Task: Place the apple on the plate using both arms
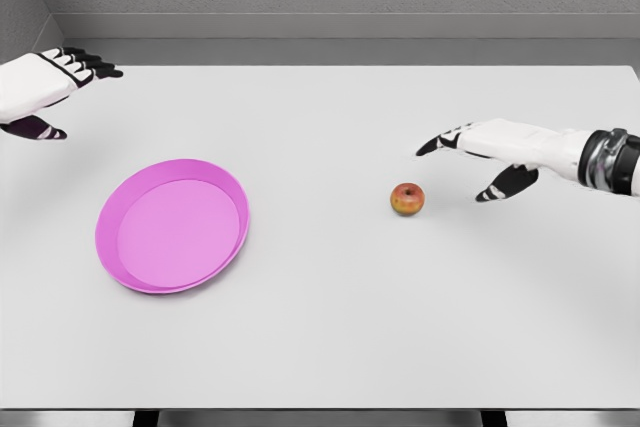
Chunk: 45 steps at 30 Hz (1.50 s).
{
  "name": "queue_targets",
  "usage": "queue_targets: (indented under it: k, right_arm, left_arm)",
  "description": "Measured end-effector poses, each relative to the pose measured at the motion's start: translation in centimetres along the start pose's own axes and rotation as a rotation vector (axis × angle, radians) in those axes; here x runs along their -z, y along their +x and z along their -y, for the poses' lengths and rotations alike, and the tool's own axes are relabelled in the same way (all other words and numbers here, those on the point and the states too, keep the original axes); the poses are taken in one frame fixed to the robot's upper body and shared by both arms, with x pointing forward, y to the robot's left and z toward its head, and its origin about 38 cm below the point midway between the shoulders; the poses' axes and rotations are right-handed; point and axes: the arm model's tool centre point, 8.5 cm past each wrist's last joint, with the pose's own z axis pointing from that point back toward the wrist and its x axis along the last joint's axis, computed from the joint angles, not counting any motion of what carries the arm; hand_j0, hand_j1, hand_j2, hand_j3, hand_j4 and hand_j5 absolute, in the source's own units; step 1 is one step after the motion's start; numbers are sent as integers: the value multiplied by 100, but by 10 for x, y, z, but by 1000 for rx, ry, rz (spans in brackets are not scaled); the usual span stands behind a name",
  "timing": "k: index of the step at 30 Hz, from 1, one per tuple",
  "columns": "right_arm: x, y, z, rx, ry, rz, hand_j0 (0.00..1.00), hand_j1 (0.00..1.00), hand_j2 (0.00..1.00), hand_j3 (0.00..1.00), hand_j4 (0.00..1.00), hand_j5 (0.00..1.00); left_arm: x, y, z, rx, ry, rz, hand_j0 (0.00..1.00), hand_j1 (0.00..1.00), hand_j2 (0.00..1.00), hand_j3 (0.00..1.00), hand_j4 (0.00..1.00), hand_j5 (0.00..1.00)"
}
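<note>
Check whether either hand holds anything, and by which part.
Nothing is held. The left hand and right hand are open; the small red-yellow apple lies untouched on the table.

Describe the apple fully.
The apple is small and round, red with a yellow-green patch low on its front and a dark dimple on top. It sits upright on the white table, right of the pink plate and apart from it. Nothing touches it; the right robot hand hovers open just beside it.

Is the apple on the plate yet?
No, the apple sits on the bare table to the right of the pink plate, near the open right hand, apart from both.
</note>
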Motion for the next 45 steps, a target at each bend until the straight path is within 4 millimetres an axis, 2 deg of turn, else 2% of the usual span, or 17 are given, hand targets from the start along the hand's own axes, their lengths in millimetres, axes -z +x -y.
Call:
queue_targets:
  k: [3,6,7,9,11,14,18,22,25,30,33,40,45]
  right_arm:
    - [-15,-9,11,-16,-28,-29,100,100,100,100,100,100]
    - [-25,-19,7,-6,-26,-58,100,100,100,100,100,100]
    - [-29,-23,2,6,-22,-68,100,100,100,100,100,100]
    - [-38,-32,-1,26,-33,-96,100,100,100,100,100,100]
    - [-49,-39,8,28,-68,-121,100,100,100,100,100,100]
    - [-62,-46,27,20,-121,-150,100,100,100,100,100,100]
    - [-70,-56,39,32,-161,-181,100,100,100,100,100,100]
    - [-73,-59,46,35,-179,-191,100,100,100,100,100,100]
    - [-72,-58,50,36,-189,-187,100,100,100,100,100,100]
    - [-68,-51,51,32,-196,-164,100,100,100,100,100,100]
    - [-67,-50,50,32,-194,-162,100,100,100,100,100,100]
    - [-67,-52,47,35,-184,-166,100,100,100,100,100,100]
    - [-67,-52,46,35,-181,-168,100,100,100,100,100,100]
  left_arm:
    - [4,5,-2,6,7,15,100,100,100,100,100,100]
    - [18,29,-18,51,41,93,100,100,100,100,100,100]
    - [25,39,-29,80,62,124,100,100,100,100,100,100]
    - [44,57,-75,166,137,186,100,100,100,100,100,100]
    - [72,86,-103,258,164,269,100,100,100,100,100,100]
    - [112,136,-100,353,122,400,100,100,100,100,100,100]
    - [147,193,-97,417,99,545,100,100,100,100,100,100]
    - [172,244,-93,441,85,673,100,100,100,100,100,100]
    - [184,273,-85,412,61,751,100,100,100,100,100,100]
    - [195,293,-68,256,-25,810,100,100,100,100,100,100]
    - [199,303,-68,231,-53,833,100,100,100,100,100,100]
    - [212,330,-80,299,-124,872,100,100,100,100,100,100]
    - [217,347,-77,351,-150,895,100,100,100,100,100,100]
